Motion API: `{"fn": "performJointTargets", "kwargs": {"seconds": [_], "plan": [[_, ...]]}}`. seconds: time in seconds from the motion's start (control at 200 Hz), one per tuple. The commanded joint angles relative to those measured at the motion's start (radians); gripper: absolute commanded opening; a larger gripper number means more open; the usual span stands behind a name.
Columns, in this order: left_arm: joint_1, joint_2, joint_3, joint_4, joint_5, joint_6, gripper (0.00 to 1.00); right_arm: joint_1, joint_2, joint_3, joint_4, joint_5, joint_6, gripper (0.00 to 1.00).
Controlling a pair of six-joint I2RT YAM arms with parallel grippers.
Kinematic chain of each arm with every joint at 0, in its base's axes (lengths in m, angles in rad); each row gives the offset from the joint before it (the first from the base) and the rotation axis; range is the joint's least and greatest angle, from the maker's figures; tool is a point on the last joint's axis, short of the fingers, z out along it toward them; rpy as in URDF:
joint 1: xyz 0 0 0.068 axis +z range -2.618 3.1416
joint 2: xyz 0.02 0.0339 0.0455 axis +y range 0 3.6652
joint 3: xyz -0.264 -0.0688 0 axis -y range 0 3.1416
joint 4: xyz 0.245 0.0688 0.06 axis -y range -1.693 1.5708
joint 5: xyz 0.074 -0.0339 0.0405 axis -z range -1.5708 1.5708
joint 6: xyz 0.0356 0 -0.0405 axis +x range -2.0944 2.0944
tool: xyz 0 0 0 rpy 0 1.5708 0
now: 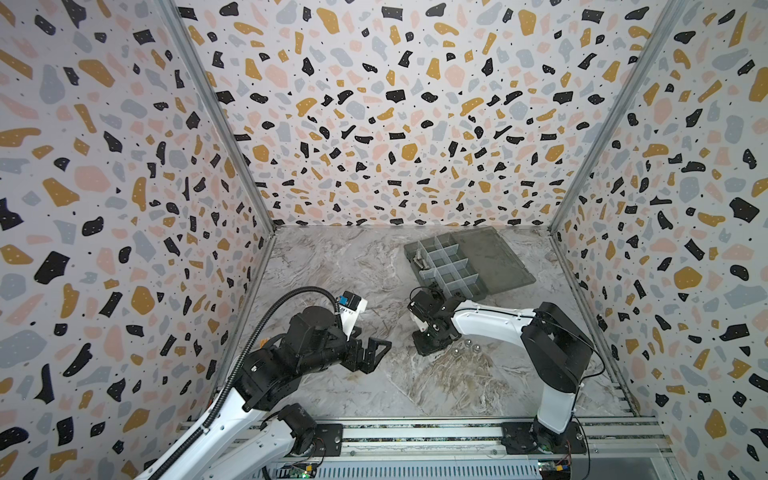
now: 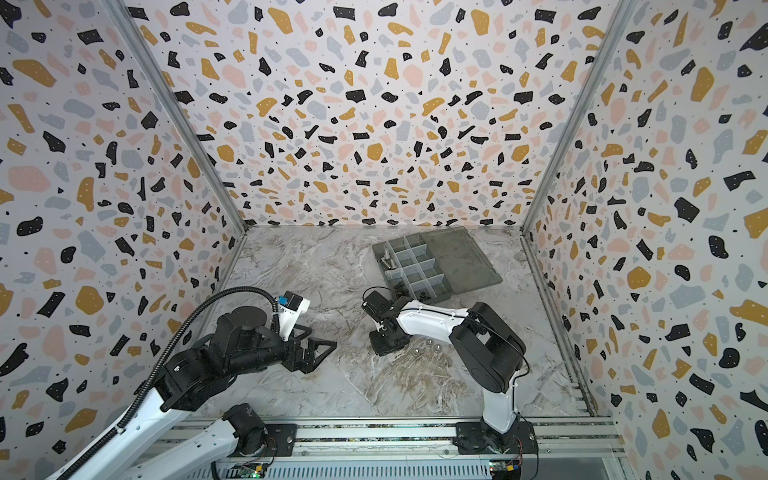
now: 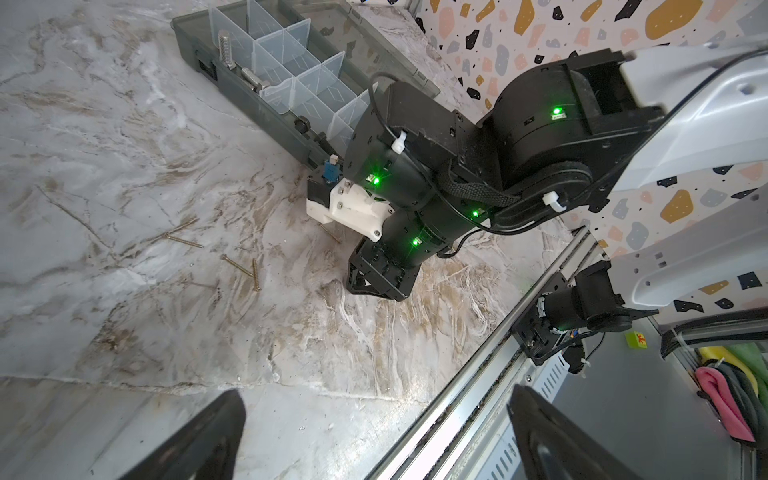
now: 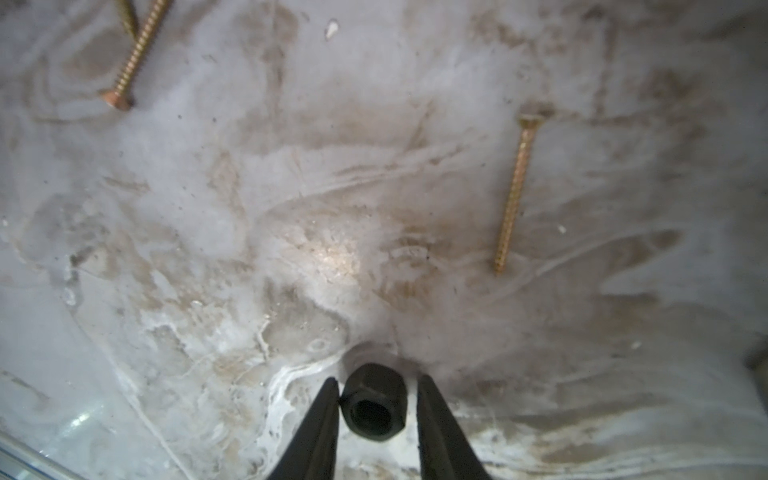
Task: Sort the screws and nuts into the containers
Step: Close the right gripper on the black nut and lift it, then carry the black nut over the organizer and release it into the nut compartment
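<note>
A black hex nut [image 4: 372,405] lies on the marble table between the fingers of my right gripper [image 4: 378,379]. One finger touches it and a thin gap shows at the other, so the jaws stand open around it. In both top views this gripper [image 1: 430,348] [image 2: 384,345] points down at the table in front of the smoky-grey organiser box [image 1: 415,272] [image 2: 380,253]. Silver bolts [image 3: 225,50] lie in an end compartment. Three rounded silver nuts [image 1: 468,344] [image 2: 428,343] sit beside the right gripper. My left gripper [image 1: 376,353] [image 3: 376,390] hovers wide open and empty.
Thin brass wood screws [image 3: 237,266] [image 4: 513,187] lie scattered on the table [image 3: 104,137] between the two arms. The box's flat lid [image 1: 494,257] lies open towards the back right. Patterned walls enclose three sides and a metal rail [image 1: 415,434] runs along the front.
</note>
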Motion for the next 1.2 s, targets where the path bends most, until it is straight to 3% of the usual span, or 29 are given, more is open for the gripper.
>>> {"fn": "performJointTargets", "kwargs": {"seconds": [0.0,0.305,0.526,0.931,1.196], "plan": [[-0.003,-0.007,-0.016,-0.005,0.014,0.024,1.0,0.01,0.028,0.029,-0.044,0.019,0.006,0.28],[-0.003,0.013,-0.007,0.011,-0.002,0.031,0.99,0.01,-0.019,0.112,-0.141,0.043,-0.009,0.2],[-0.004,0.13,0.057,0.025,-0.081,0.073,0.99,-0.028,-0.071,0.224,-0.223,0.089,-0.038,0.2],[-0.004,0.45,0.232,0.144,-0.07,0.133,0.99,-0.265,-0.055,0.347,-0.244,0.057,-0.149,0.2],[-0.003,0.718,0.442,0.188,-0.028,0.159,0.98,-0.406,0.028,0.436,-0.25,0.024,-0.209,0.19]]}}
